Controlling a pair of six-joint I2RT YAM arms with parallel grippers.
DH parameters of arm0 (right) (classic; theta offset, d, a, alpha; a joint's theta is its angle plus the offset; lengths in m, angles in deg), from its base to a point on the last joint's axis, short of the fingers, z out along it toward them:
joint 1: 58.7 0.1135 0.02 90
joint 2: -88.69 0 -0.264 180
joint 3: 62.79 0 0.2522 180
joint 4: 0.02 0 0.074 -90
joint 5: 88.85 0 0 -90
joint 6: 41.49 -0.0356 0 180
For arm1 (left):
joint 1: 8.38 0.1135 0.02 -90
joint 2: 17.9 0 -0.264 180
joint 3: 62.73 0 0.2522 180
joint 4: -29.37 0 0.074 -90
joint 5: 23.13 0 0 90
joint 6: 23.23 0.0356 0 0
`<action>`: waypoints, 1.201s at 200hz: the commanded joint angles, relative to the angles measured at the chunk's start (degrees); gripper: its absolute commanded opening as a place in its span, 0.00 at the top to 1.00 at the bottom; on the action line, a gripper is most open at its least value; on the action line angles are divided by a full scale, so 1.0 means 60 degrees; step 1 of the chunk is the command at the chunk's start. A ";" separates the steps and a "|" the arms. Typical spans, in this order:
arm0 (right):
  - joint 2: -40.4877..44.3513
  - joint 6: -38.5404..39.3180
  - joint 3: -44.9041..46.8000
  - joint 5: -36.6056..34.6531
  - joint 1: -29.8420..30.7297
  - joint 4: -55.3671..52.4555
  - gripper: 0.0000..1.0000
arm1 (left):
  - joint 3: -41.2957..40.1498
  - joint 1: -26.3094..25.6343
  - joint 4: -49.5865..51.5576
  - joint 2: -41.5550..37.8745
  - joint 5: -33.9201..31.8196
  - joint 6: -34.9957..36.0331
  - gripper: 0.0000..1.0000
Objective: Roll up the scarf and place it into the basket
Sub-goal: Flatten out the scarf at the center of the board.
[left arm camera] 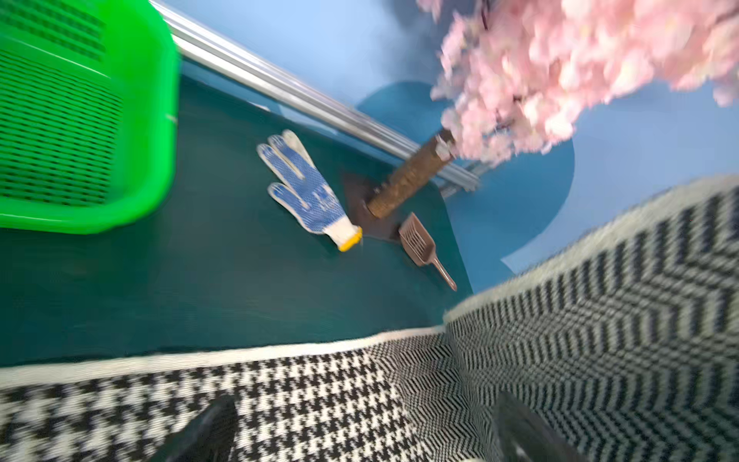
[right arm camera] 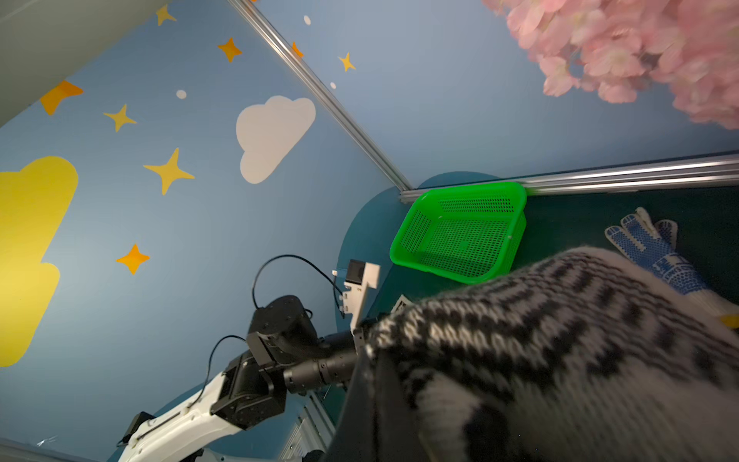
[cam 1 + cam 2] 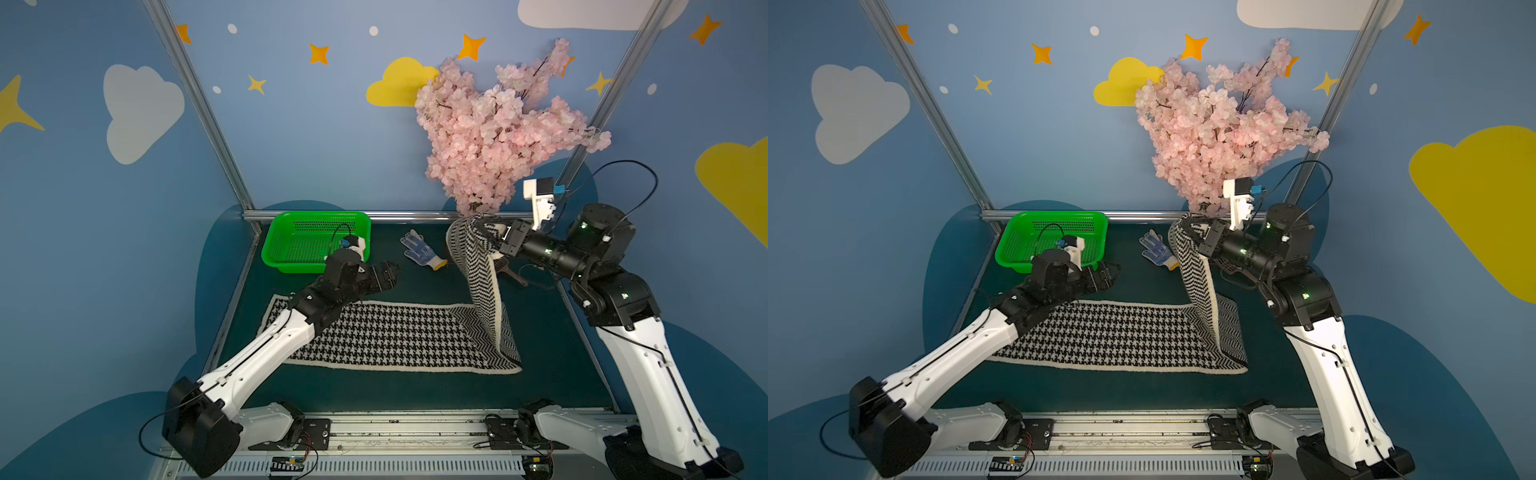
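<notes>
Scarf (image 3: 386, 336) of black-and-white knit lies flat at lower centre in both top views; right end raised, pinched by the right gripper (image 3: 500, 235), fingertips buried in cloth. Left gripper (image 3: 384, 276) spread, empty. Bright green perforated plastic basket (image 3: 318, 215), left of centre, partly masked by the left arm.

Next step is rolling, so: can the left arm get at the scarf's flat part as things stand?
Probably yes: the left gripper hangs open close above the flat houndstooth stretch of the scarf, nothing between them.

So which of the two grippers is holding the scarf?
The right gripper is shut on a raised end of the scarf; the left gripper hangs open and empty.
</notes>
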 commanded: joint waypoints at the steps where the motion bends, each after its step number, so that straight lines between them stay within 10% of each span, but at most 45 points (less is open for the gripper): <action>1: -0.0490 0.0512 0.0042 -0.1268 0.1089 0.0581 1.00 | -0.0087 0.0955 0.2143 -0.1109 -0.0197 0.0224 0.00; 68: -0.2397 0.0832 -0.0354 -0.2780 0.3286 0.1483 1.00 | -0.0750 0.4075 0.3309 -0.2756 0.2233 0.0688 0.00; 240: -0.4491 0.0481 -0.2199 -0.2592 0.4554 0.2194 1.00 | -0.1759 0.5768 0.3227 -0.3679 0.3607 0.1012 0.00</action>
